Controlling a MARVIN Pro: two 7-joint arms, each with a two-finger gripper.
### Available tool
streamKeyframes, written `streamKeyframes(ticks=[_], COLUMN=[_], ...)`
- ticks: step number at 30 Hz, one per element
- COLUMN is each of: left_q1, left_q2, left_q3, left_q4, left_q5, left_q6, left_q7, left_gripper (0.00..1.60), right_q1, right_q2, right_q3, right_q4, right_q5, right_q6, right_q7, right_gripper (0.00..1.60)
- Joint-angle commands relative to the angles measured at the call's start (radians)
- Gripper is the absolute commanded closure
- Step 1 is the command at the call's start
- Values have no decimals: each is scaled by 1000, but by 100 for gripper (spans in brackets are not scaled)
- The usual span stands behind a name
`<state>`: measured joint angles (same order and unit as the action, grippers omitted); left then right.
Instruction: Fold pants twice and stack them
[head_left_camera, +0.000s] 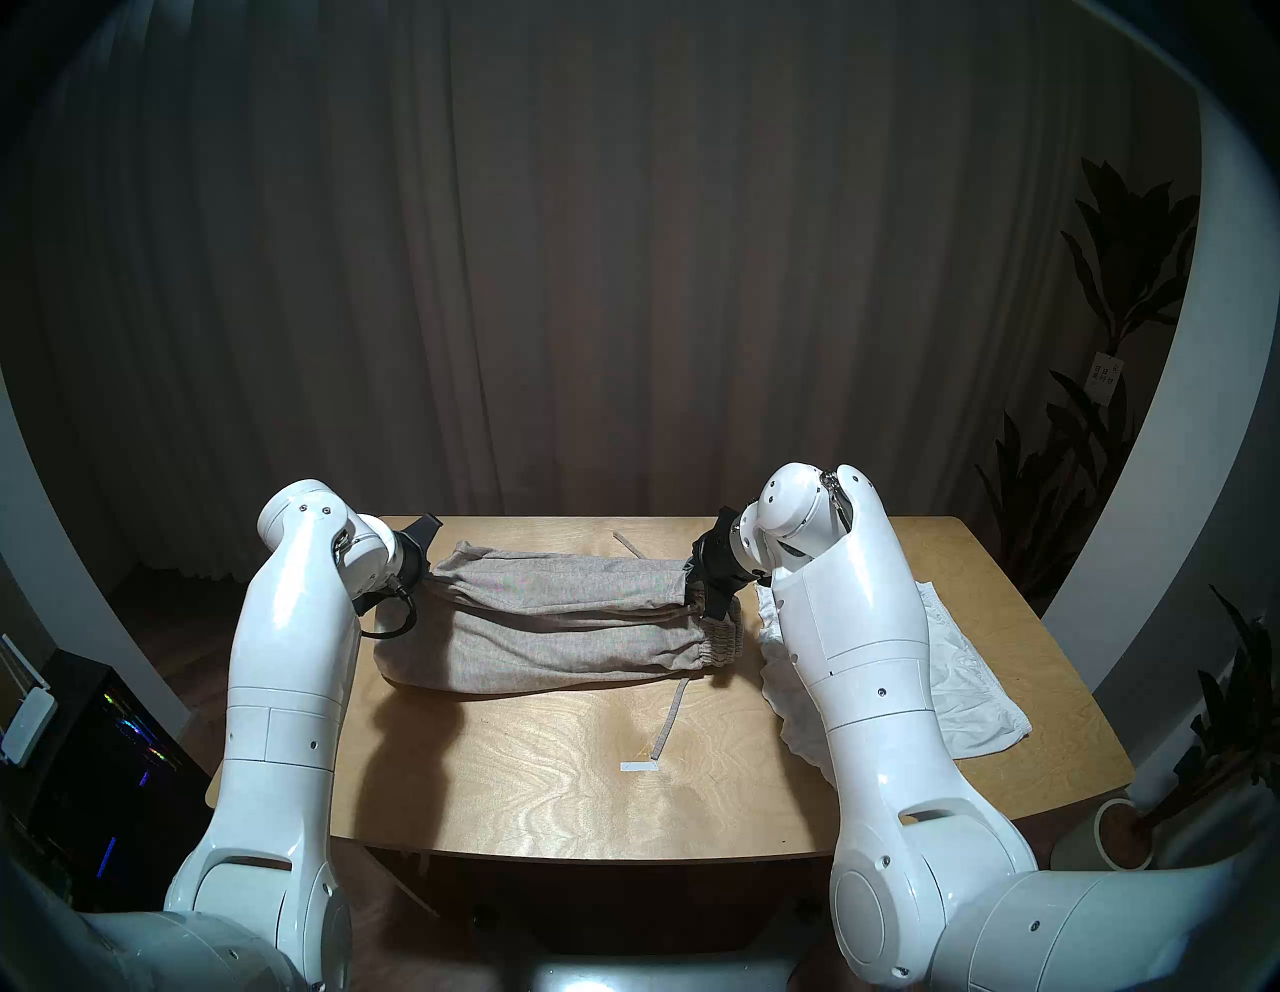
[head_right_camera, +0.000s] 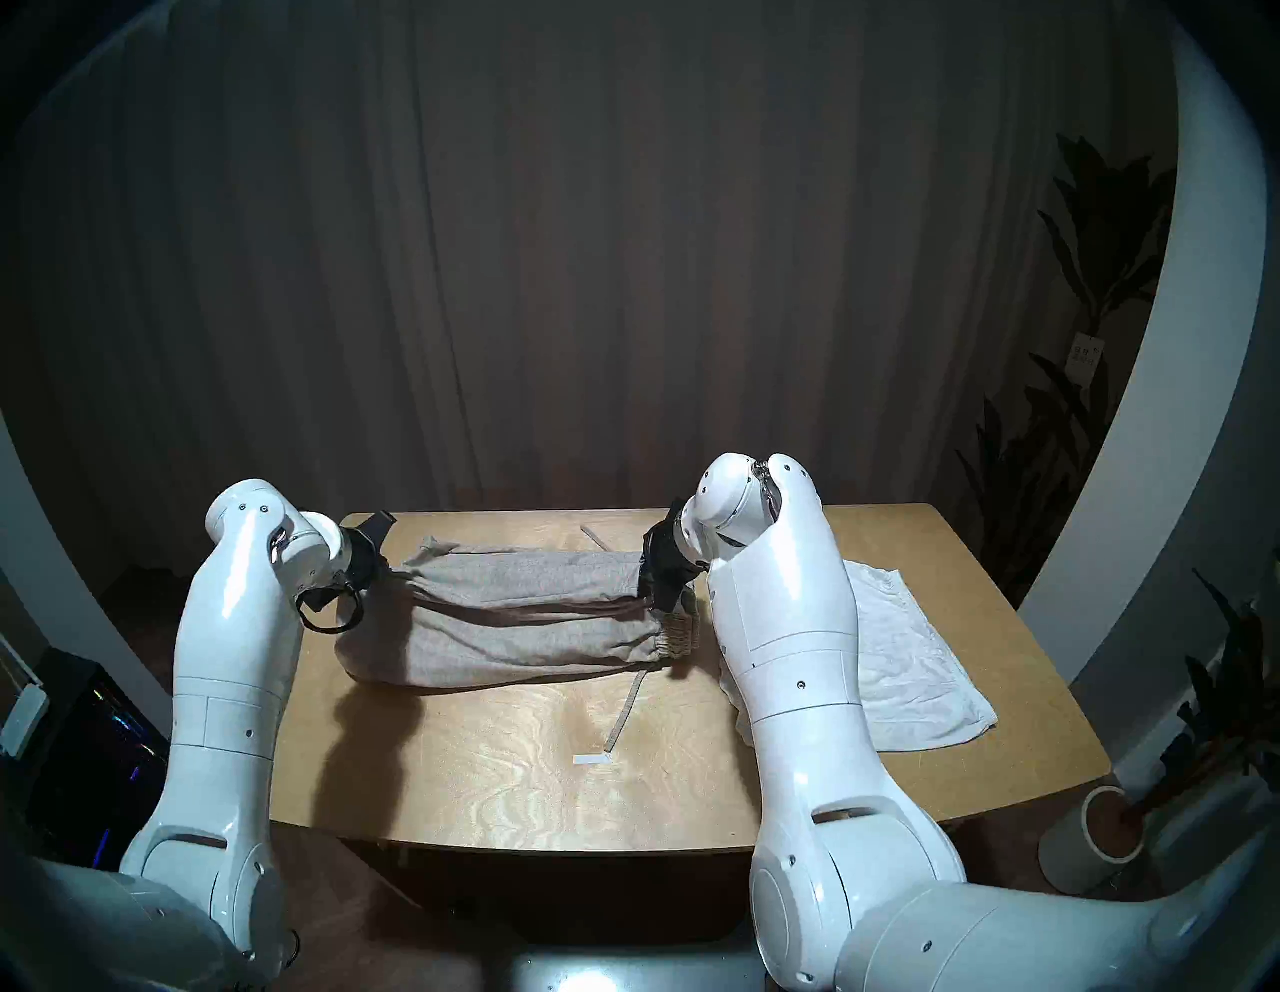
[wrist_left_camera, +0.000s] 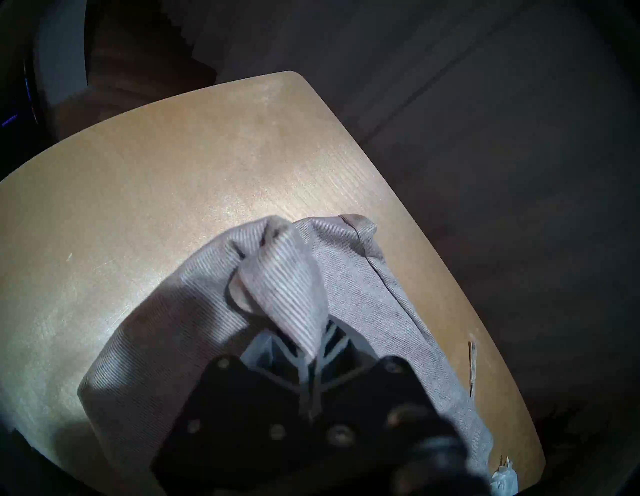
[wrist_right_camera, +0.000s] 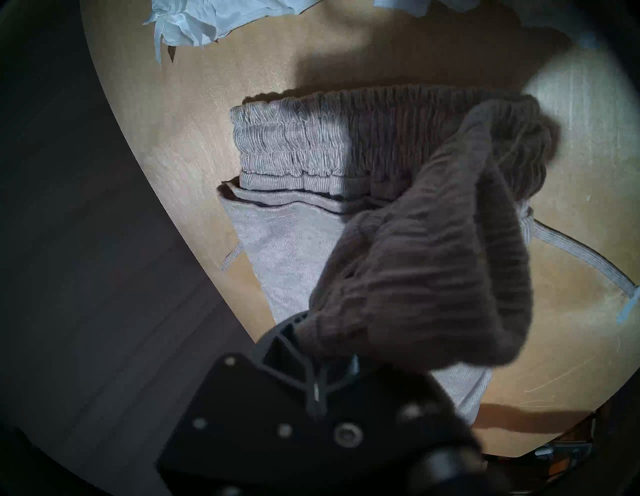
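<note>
The grey-beige pants (head_left_camera: 554, 616) (head_right_camera: 512, 616) lie lengthwise across the back half of the wooden table (head_left_camera: 554, 796), with the elastic waistband (wrist_right_camera: 291, 138) at the right end. My left gripper (head_left_camera: 431, 576) (wrist_left_camera: 318, 350) is shut on a ribbed fold of the pants (wrist_left_camera: 284, 277) at their left end. My right gripper (head_left_camera: 708, 597) (wrist_right_camera: 322, 346) is shut on a ribbed bunch of the pants (wrist_right_camera: 415, 259) just above the waistband. The upper layer hangs stretched between the two grippers. A drawstring (head_left_camera: 668, 720) (wrist_right_camera: 588, 256) trails toward the front. White shorts (head_left_camera: 970, 665) (head_right_camera: 907, 658) (wrist_right_camera: 187, 24) lie flat at the right, partly hidden by my right arm.
A small white tape mark (head_left_camera: 638, 766) sits on the table near the drawstring's end. Dark curtains hang behind the table. Leafy plants (head_left_camera: 1108, 415) and a pot (head_left_camera: 1122, 831) stand to the right of the table, and a dark computer case (head_left_camera: 104, 748) to the left.
</note>
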<state>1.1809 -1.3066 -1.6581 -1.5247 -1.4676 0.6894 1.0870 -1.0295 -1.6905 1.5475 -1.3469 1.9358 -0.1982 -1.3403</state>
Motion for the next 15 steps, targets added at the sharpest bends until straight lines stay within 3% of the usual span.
streamKeyframes(ticks=[1, 15], left_q1=[-114, -219], left_q2=[4, 1], left_q3=[20, 70], left_q4=[32, 178], left_q5=[14, 47], left_q6=[-23, -62], left_q7=[-22, -62], left_gripper=[160, 160], right_q1=[115, 233], right_q2=[-16, -3], right_q3=[-4, 19], right_q4=[62, 234], right_q5=[-2, -5], right_q6=[-6, -13], right_q7=[12, 47], right_gripper=[160, 160])
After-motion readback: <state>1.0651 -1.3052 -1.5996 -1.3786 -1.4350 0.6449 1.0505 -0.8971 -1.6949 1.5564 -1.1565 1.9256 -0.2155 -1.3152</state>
